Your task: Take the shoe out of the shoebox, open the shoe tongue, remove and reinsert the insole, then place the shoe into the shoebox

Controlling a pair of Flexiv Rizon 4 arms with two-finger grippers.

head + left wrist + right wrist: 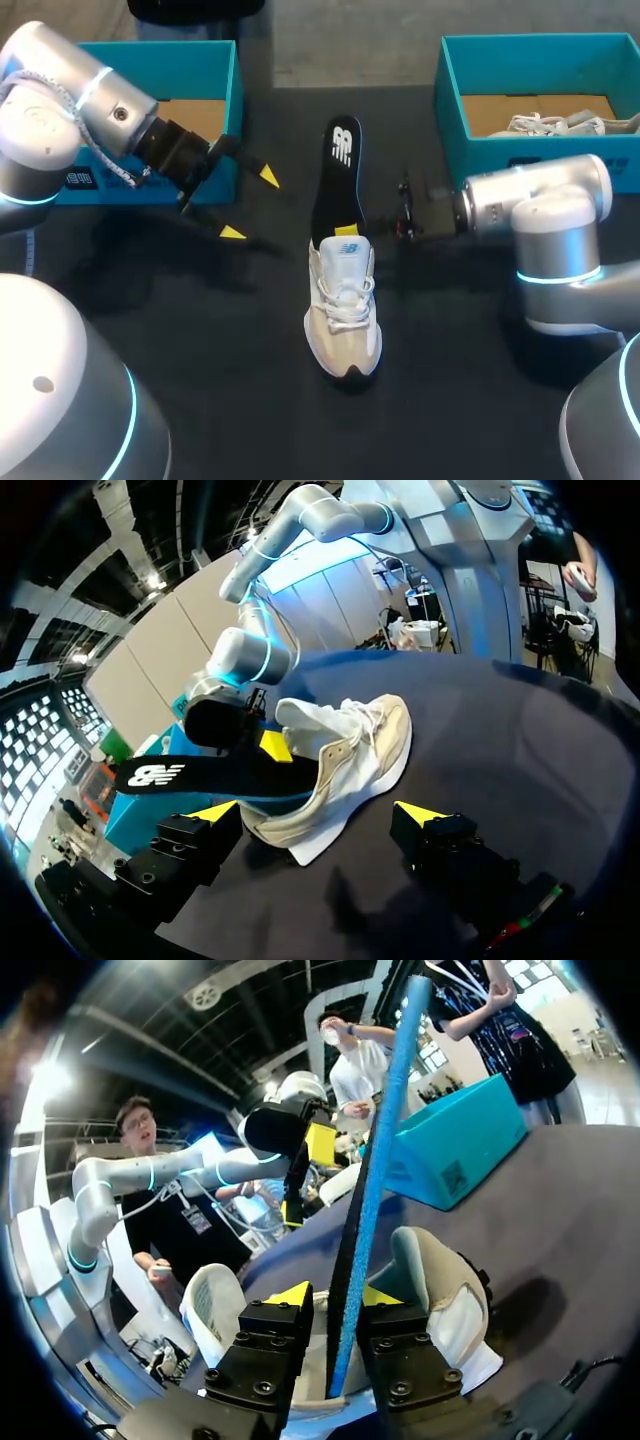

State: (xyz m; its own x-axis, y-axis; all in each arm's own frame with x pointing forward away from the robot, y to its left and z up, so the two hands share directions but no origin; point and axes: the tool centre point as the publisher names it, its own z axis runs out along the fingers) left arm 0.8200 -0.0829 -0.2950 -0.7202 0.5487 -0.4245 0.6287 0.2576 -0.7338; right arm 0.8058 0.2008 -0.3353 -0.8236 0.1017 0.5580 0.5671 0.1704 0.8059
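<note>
Right pincer (333,1295) was clamped on the insole (337,175), mostly out of the shoe (344,320) sitting unboxed on the tabletop (200,330), left pincer (250,205) open, so reinserting and boxing probably remained.

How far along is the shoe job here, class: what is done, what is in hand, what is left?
Done: the shoe sits outside the shoebox. In hand: the right claw is shut on the insole, which sticks mostly out of the shoe; coming out or going back, I cannot tell. The left claw hangs open beside it. Left: seat the insole, box the shoe.
</note>
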